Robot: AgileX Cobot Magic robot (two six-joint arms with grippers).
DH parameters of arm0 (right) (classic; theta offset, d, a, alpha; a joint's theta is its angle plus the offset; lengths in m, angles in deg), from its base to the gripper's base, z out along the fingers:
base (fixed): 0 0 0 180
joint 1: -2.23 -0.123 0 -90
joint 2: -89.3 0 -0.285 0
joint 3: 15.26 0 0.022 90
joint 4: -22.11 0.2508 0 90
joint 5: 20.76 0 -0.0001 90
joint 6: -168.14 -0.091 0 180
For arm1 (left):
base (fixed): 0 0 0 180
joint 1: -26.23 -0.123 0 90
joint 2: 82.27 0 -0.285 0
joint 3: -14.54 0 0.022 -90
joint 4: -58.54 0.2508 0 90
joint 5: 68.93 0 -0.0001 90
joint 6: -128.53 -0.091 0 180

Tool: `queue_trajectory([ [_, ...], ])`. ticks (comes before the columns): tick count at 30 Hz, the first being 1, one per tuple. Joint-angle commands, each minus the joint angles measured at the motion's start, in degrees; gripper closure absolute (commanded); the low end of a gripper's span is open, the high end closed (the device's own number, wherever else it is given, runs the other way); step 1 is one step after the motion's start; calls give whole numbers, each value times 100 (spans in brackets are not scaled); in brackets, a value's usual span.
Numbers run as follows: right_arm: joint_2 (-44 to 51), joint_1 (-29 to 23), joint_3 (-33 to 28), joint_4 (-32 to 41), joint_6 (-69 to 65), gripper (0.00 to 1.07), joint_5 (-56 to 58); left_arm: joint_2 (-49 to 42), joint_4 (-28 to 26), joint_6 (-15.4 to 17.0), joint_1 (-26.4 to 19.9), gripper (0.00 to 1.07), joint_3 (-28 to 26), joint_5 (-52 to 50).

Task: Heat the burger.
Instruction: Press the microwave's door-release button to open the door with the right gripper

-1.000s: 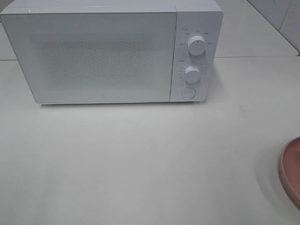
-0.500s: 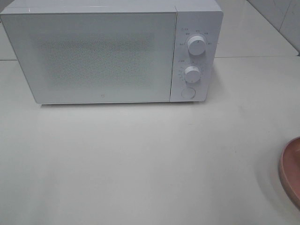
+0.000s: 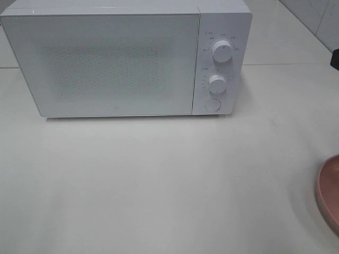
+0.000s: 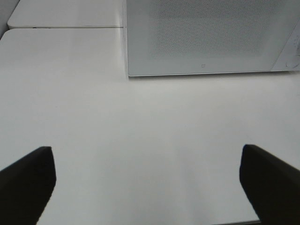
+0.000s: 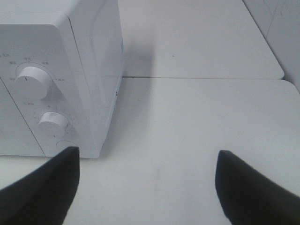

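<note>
The burger was out of view; a pink plate (image 3: 330, 193) edged the worktop (image 3: 159, 180); left tool (image 4: 146, 157) and right tool (image 5: 147, 157) stood open.

pink plate (image 3: 328, 197) cut off, dial labels (image 3: 224, 36) unreadable

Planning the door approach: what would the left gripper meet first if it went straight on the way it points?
Most likely the white table, which fills the view ahead of the open left gripper; beyond it stands the closed microwave door. Its tilt is unclear, so the door could come first.
</note>
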Motion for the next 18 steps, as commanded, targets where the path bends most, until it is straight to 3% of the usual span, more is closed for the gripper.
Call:
queue_trajectory([
  [1, -332, 23, -367, -34, 34, 31, -1455, -103, -6, -6, -11, 7, 17, -69],
  [8, -670, 23, -716, 149, 424, 31, -2349, -103, -6, -6, -11, 7, 17, -69],
  [15, -716, 11, -1129, 1129, 842, 31, -3128, -103, -6, -6, -11, 7, 17, -69],
  [18, -716, -292, -1301, 1547, 1140, 31, -3398, -103, -6, -6, -11, 7, 17, -69],
])
